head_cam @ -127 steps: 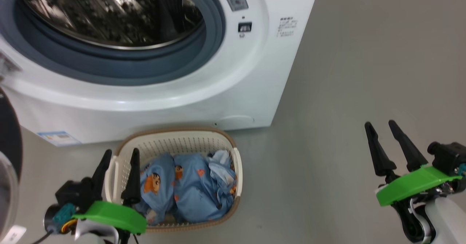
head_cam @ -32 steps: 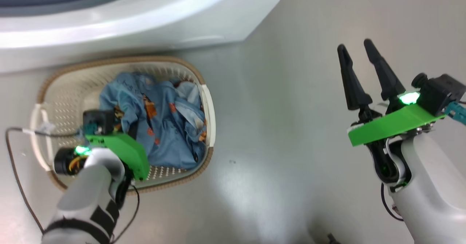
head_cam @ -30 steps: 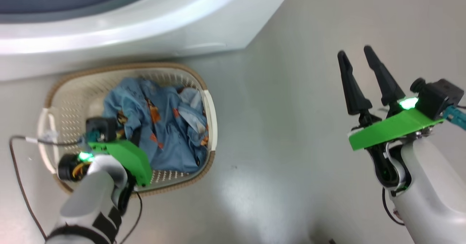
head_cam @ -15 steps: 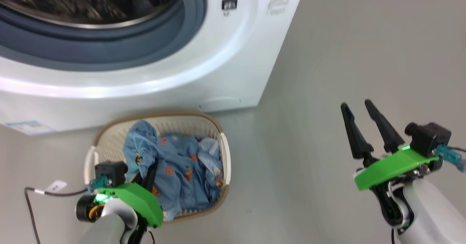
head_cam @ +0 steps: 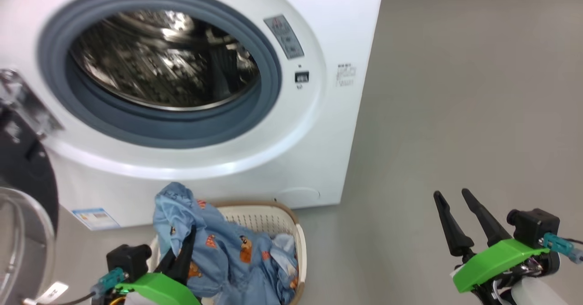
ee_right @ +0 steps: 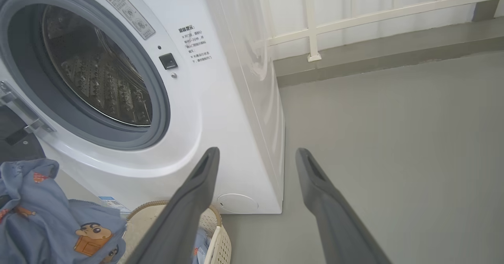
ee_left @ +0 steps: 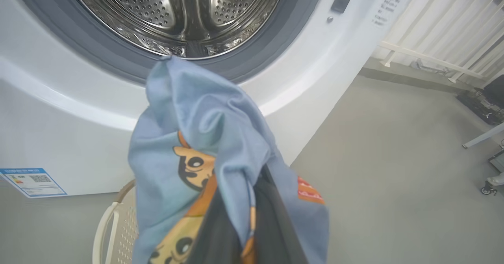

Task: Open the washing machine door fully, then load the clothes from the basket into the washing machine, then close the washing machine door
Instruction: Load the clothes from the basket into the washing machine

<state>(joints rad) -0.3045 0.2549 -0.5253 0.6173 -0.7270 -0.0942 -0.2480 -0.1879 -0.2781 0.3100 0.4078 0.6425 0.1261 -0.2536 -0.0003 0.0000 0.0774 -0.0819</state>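
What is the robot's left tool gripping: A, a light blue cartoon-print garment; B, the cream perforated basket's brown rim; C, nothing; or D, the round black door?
A: the left tool is shut on the light blue cartoon-print garment, held up over the cream perforated plastic basket.

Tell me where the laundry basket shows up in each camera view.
Head view: the basket is at bottom centre, in front of the washing machine.
Left wrist view: the basket peeks in at bottom left, under the clothes.
Right wrist view: the basket is low, left of centre, partly behind the right gripper.
Shared landmark: the blue label sticker, left of it.
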